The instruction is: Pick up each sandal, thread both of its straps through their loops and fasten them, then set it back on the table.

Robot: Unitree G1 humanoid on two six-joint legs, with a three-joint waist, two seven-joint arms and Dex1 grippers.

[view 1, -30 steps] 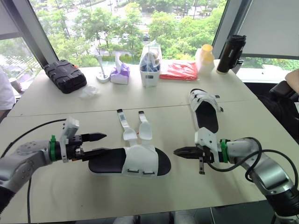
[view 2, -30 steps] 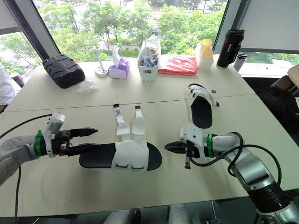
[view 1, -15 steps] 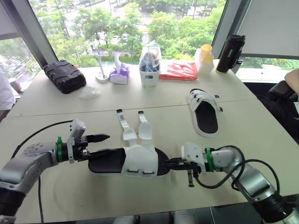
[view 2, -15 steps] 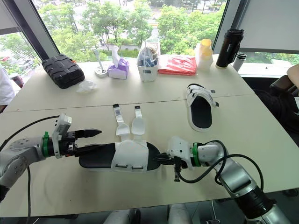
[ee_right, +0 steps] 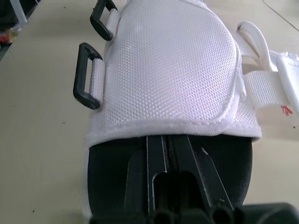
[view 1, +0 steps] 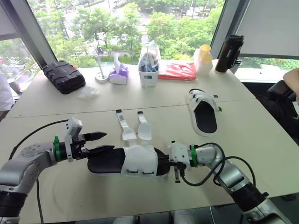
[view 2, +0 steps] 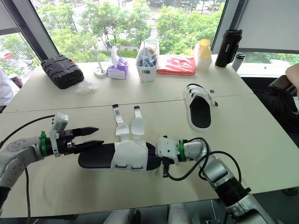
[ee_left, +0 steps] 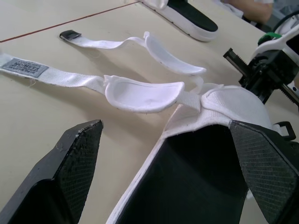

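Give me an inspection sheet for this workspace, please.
Surface: pale table, seam across the middle.
Job's things: near sandal, straps loose, unthreaded; far sandal lying apart.
Clutter: black case, tissue box, white bin, red packet, bottle, black flask along the far edge.
Grippers: left gripper open above the near sandal's heel; right gripper shut at its toe.
Cables: left-arm cable, right-arm cable, both black.
Surroundings: windows onto trees; person's arm at right edge.

— What is the upper of the sandal [ee_right: 168, 70], just ahead of the right gripper [ee_right: 167, 140], made of?
— White mesh cloth, matt and rough; its loops [ee_right: 79, 74] are smooth black plastic, the footbed [ee_right: 117, 177] matt black.
— And the left gripper [ee_left: 163, 128], its pads [ee_left: 79, 154]?
— Black, matt, finely cross-hatched. Straps [ee_left: 70, 79] beyond them: white woven webbing. Table [ee_left: 37, 121]: pale, smooth, matt
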